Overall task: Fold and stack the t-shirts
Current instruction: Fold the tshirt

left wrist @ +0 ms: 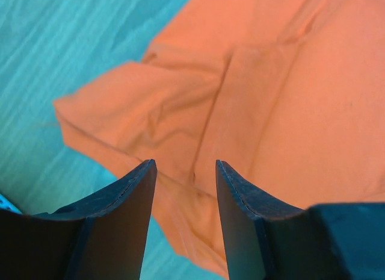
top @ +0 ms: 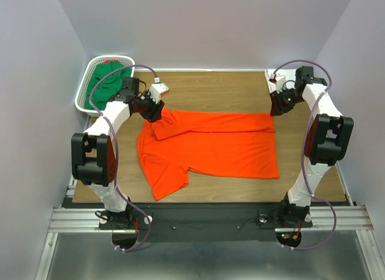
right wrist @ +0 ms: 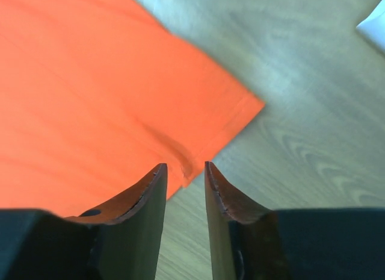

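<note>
Since the bright orange-red cloth t-shirt lies spread on the wooden table with its far edge seemingly folded over already, the next fold should, I think, start from matching points on both sides. The left fingers hover parted over the sleeve and the right fingers over the hem corner, both holding nothing. Each pair should pinch the cloth cleanly, then both should move together, so that no wrinkle forms.

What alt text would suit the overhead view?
An orange-red t-shirt lies partly folded on a wooden table, the left gripper and right gripper at its far corners. A white basket at far left holds green cloth.
</note>
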Action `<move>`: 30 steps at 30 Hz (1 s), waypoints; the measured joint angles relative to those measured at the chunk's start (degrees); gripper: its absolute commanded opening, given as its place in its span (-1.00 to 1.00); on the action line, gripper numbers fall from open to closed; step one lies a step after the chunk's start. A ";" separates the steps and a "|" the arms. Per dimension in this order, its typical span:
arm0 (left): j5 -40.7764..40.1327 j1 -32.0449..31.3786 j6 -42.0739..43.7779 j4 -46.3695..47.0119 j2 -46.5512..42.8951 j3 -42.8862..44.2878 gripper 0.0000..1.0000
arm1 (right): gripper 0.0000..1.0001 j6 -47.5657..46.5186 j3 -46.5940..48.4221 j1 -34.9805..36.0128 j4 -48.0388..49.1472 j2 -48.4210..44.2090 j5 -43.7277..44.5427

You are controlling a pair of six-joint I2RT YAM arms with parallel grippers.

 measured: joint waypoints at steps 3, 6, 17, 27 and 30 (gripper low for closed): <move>0.76 -0.48 -1.16 0.17 3.74 3.23 0.10 | -0.30 2.67 4.07 0.07 -0.92 1.51 -1.79; 0.57 -0.70 -2.56 0.52 8.87 4.61 0.16 | -0.22 5.09 5.60 0.50 -1.14 3.34 -3.13; -1.42 -0.37 -4.72 -1.40 10.64 1.29 0.23 | -0.21 20.37 12.76 12.46 -0.46 9.99 -6.99; 0.13 4.44 -6.27 -2.93 7.28 -3.02 0.13 | -0.15 36.28 27.12 32.37 8.15 22.36 -10.05; 1.36 5.53 -6.71 -3.19 7.28 -3.13 0.09 | -0.14 39.58 31.91 35.36 9.44 27.10 -10.32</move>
